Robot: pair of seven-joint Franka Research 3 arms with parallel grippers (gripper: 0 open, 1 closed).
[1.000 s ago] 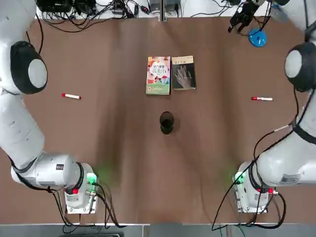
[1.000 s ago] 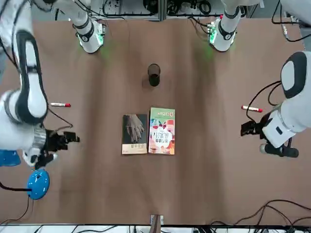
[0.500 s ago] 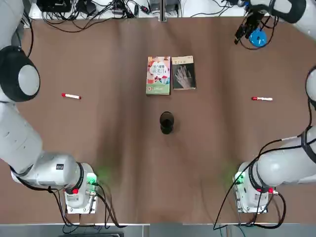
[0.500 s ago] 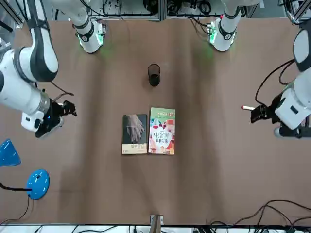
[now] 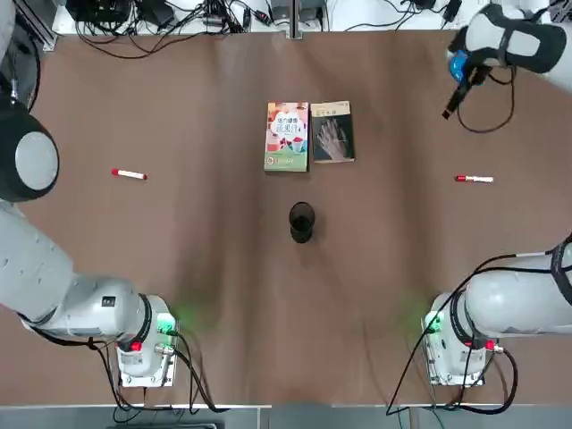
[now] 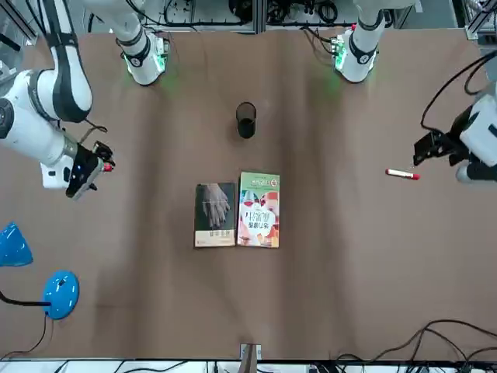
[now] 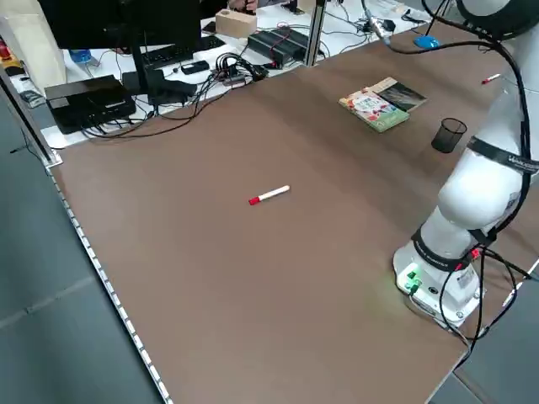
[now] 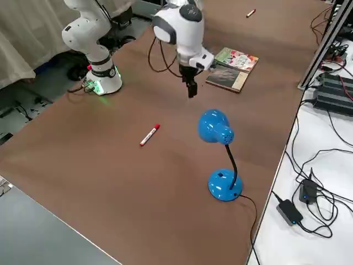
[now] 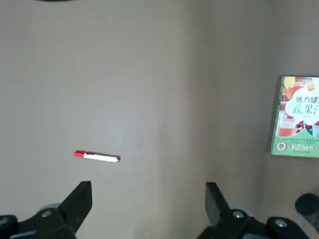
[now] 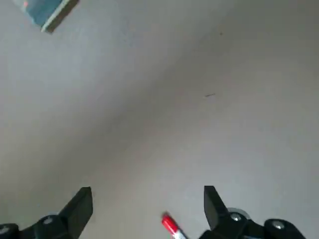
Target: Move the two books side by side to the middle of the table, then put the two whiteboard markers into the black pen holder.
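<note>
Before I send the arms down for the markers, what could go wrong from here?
The blue desk lamp stands close to the right claw, so a swing down to the right marker might clip it. The black pen holder is narrow and light-looking; an off-centre drop may tip it. The left marker lies flat and round on the table, and the open left claw could roll it away.

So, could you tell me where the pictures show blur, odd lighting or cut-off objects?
Right wrist view: soft throughout, the marker cut by the bottom edge. Left wrist view: sharper, the colourful book clipped at the side edge. Top view: the table shows darker streaks, with green glows beside both arm bases. Right side view: evenly lit, with the blue lamp large in the foreground.
</note>
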